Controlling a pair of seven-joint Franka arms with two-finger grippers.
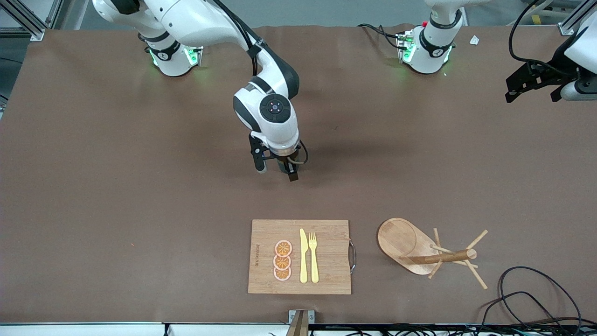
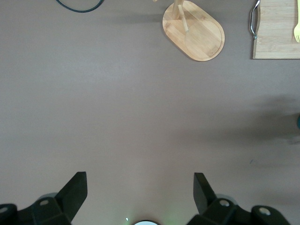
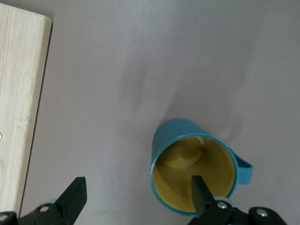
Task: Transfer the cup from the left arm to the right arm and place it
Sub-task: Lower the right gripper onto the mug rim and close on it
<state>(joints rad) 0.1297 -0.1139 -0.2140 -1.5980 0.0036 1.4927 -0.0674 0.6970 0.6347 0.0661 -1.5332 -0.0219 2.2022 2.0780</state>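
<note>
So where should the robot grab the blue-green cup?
Probably by the rim wall, coming straight down from above. The cup stands upright on the table with its mouth open to the top, and the open right gripper already hangs over it, so one finger could go inside and one outside, away from the handle.

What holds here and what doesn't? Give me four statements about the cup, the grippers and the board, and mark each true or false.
1. The cup stands upright on the table with its mouth up. True.
2. The left gripper holds the cup. False: it is open and empty, over bare table toward the left arm's end.
3. The right gripper is open over the cup. True.
4. The knife and fork lie on the bare table beside the cutting board. False: both lie on the board, next to the orange slices.
</note>
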